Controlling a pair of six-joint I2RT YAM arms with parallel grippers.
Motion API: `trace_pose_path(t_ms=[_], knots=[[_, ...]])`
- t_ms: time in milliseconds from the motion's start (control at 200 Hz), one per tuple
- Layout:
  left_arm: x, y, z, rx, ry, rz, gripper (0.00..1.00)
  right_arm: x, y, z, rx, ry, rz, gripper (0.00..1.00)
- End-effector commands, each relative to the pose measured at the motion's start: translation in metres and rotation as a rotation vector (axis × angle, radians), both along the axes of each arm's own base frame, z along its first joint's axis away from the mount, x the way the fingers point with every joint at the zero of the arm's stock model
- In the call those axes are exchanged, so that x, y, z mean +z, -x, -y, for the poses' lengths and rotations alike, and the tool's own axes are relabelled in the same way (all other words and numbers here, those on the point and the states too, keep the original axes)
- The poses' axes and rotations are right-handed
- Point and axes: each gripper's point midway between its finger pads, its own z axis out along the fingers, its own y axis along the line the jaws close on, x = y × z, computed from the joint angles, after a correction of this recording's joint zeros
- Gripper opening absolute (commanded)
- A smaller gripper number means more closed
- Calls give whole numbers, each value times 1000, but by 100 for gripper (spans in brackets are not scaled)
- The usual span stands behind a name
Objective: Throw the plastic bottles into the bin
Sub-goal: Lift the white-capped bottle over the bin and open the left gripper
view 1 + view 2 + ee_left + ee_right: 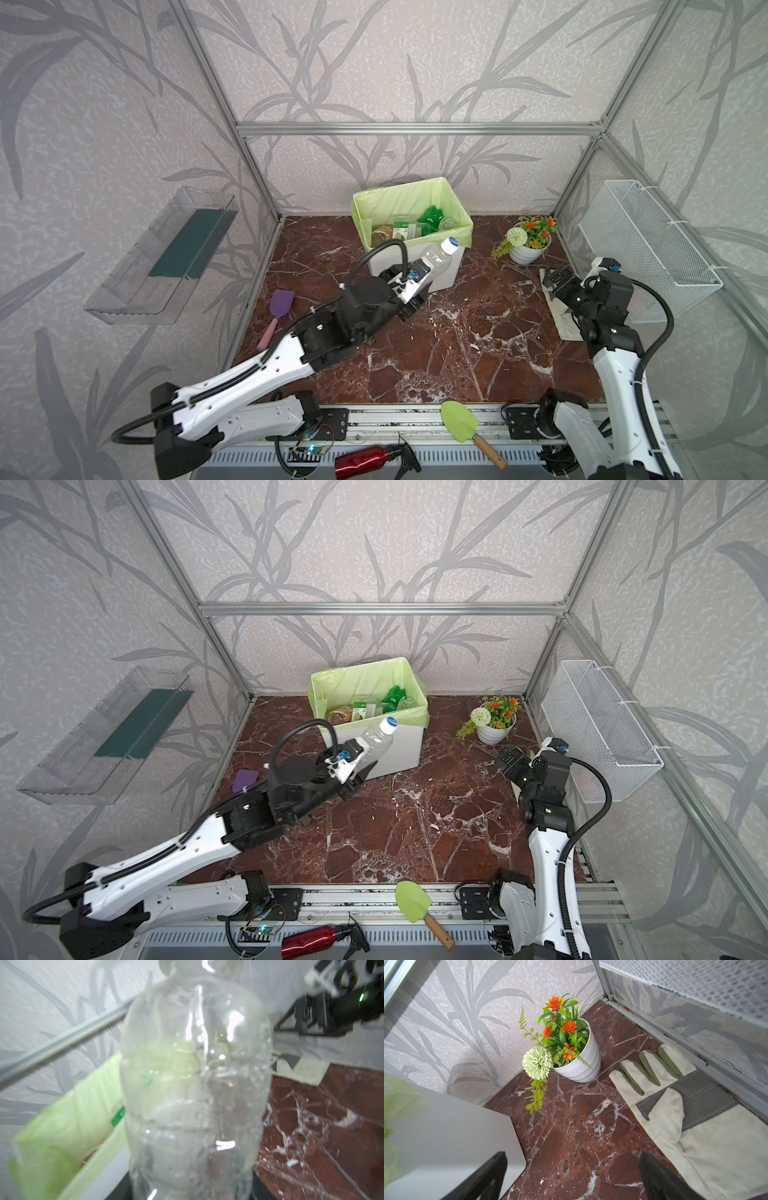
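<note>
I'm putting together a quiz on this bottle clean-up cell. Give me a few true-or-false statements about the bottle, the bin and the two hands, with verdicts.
1. The left hand grips a clear bottle with a white cap. True.
2. That bottle lies inside the bin. False: it is held in the air at the bin's near side.
3. The right hand is open and empty. True.
4. The bin is empty. False: green bottles and others lie in it.
5. The right hand holds the glove. False: it lies flat on the table, by the flower pot.
</note>
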Motion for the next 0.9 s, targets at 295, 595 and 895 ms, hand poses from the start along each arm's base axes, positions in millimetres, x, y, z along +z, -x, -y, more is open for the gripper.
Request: trace_pose_path(t_ms=[295,595,895], knots=[[147,-67,-59,165,304,157,51,25,-3,-18,107,-6,117,100],[0,-152,-18,116,50,-446,84,45,-2,-21,135,27,134,100],[168,-90,-91,251,232,96,99,42,-3,-22,120,-24,150,100]])
